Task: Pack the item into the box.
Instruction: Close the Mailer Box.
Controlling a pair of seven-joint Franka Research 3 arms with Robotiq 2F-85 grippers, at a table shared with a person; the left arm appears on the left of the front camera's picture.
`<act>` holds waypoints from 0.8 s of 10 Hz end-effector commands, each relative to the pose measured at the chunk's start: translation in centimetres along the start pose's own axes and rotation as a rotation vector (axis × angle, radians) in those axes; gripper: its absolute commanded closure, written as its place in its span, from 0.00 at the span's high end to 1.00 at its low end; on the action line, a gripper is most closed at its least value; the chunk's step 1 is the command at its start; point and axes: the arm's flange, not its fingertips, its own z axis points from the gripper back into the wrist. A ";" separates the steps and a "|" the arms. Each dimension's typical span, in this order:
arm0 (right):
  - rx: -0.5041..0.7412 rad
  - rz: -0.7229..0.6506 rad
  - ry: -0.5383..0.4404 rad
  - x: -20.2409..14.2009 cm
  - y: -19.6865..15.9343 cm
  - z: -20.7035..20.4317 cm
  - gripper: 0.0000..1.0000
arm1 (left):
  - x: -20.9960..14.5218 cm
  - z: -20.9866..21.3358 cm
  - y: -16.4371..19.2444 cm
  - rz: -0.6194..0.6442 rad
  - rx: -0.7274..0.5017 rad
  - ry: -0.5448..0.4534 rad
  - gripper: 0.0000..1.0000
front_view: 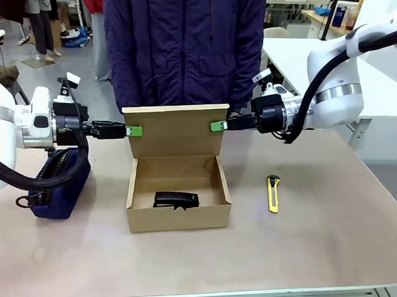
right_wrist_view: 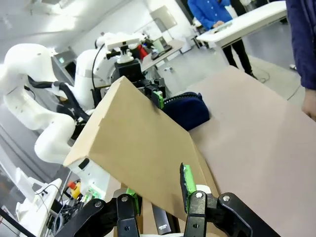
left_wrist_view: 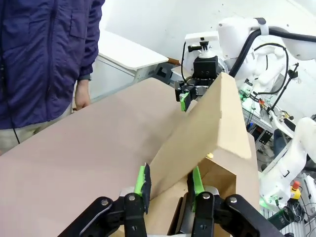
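Item (front_view: 176, 199), black, lies inside the box (front_view: 179, 217) near its front wall. Utility knife (front_view: 273, 193) rests at the box's 3 o'clock. Behind, the lid (front_view: 176, 131) stands upright, left gripper (front_view: 136, 130) clamped on its 9 o'clock edge, right gripper (front_view: 215, 125) clamped at 3 o'clock. A person (front_view: 186, 42) stands beyond.

Grey floor (front_view: 88, 69), white table (front_view: 293, 57) behind right, white wall (left_wrist_view: 148, 19), bright even light.
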 end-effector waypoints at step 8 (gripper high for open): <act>0.003 -0.004 0.003 -0.3 0.1 -0.2 0.43 | 0.1 0.1 0.0 -0.002 0.003 -0.002 0.43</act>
